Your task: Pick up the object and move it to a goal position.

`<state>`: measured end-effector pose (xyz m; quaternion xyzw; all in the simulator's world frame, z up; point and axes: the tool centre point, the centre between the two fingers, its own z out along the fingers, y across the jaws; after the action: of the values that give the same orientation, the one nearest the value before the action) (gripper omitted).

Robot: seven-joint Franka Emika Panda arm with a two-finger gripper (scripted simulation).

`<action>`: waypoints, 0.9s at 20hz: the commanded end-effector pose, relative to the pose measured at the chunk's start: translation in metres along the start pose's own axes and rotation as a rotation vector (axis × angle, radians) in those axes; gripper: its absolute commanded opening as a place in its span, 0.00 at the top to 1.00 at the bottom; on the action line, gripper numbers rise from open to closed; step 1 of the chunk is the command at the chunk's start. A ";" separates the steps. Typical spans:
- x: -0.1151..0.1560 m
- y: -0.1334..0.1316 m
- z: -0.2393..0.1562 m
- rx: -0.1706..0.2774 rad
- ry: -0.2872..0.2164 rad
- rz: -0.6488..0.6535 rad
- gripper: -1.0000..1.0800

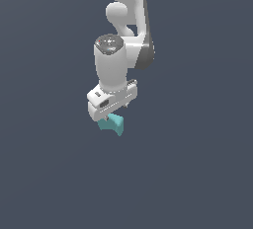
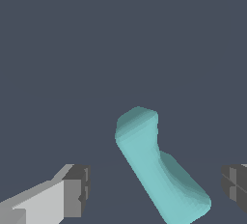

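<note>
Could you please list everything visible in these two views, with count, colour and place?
block: one, teal, with an arched hollow on one side; on the floor directly below the gripper, between the fingers and apart from both.
floor: one, plain dark grey-blue, fills both views.
arm: one, white with a grey joint, reaching down from the exterior view's top.
gripper: one, white body, open.
fingers: two, dark grey pads, flanking the block.

The end effector [image 1: 109,117] hides part of the teal block [image 1: 115,125].

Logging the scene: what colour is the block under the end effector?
Teal block, plain and matte; clearest in the wrist view.
</note>
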<state>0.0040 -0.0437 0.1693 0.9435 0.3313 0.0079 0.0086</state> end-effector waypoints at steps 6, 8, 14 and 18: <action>-0.008 0.007 0.008 0.007 -0.003 -0.184 0.04; -0.010 0.009 0.010 0.009 -0.004 -0.233 0.04; -0.016 0.014 0.016 0.015 -0.005 -0.375 0.04; -0.019 0.017 0.019 0.019 -0.004 -0.449 0.04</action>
<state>0.0001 -0.0677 0.1513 0.8537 0.5207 0.0010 0.0026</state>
